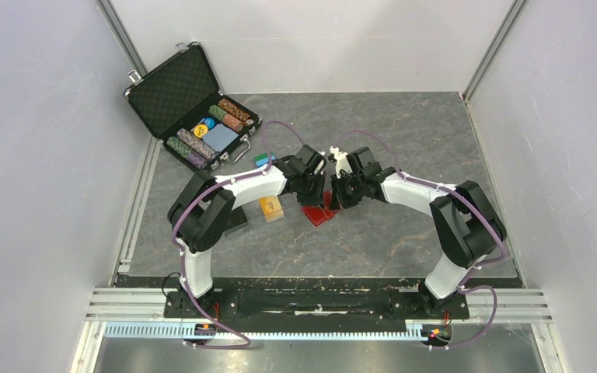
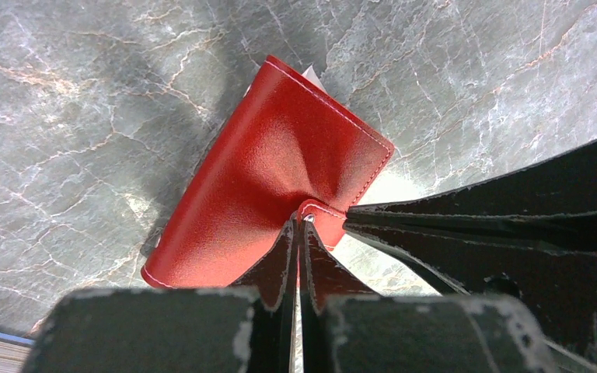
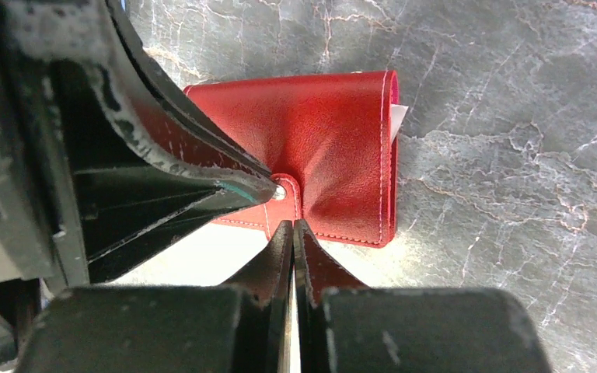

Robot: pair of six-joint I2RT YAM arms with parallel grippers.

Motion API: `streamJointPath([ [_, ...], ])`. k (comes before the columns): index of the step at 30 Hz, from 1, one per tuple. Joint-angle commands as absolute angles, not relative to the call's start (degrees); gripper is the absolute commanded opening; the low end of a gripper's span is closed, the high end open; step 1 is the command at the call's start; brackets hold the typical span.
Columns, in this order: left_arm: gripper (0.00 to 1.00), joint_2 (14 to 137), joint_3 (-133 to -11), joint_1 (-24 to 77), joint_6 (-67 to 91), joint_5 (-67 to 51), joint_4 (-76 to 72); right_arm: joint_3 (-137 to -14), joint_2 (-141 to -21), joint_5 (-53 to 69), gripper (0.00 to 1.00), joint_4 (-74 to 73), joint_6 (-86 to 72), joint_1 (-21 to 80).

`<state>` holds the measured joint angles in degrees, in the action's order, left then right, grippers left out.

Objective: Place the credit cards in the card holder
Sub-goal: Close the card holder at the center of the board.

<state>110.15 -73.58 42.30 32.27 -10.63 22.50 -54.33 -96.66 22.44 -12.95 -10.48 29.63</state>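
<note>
The red card holder [image 1: 320, 216] lies folded shut on the marble-patterned table, between the two arms. Its clasp tab [image 2: 322, 216] wraps over the edge nearest both grippers. My left gripper [image 2: 299, 221] is shut, its tips touching the tab by the metal snap. My right gripper [image 3: 292, 225] is also shut, its tips at the tab's edge [image 3: 288, 203]. Each wrist view shows the other gripper's fingers [image 2: 451, 217] [image 3: 202, 167] reaching the same snap. A pale card corner [image 3: 399, 116] [image 2: 311, 75] pokes out of the holder's far side. A small yellow block [image 1: 270, 207] lies beside the left arm.
An open black chip case [image 1: 172, 92] with rows of poker chips sits at the back left. A small blue-green object [image 1: 263, 161] lies near the left arm's wrist. Metal frame rails run along the table's left and right edges.
</note>
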Motion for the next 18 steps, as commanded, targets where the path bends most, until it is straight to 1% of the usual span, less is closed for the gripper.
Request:
streamJointPath([
  [1,0.02,111.28,-75.54,42.45,29.12,-8.52,23.46,-57.35,-98.03,22.40,0.00,-10.64,-11.13,29.62],
  [8,0.02,109.61,-74.18,42.54,29.08,-9.27,22.06,-59.83,-101.15,16.23,0.00,-12.53,-12.00,29.63],
  [18,0.02,107.84,-73.81,42.47,29.76,-10.64,19.35,-56.99,-103.13,14.64,0.00,-14.47,-11.52,29.61],
])
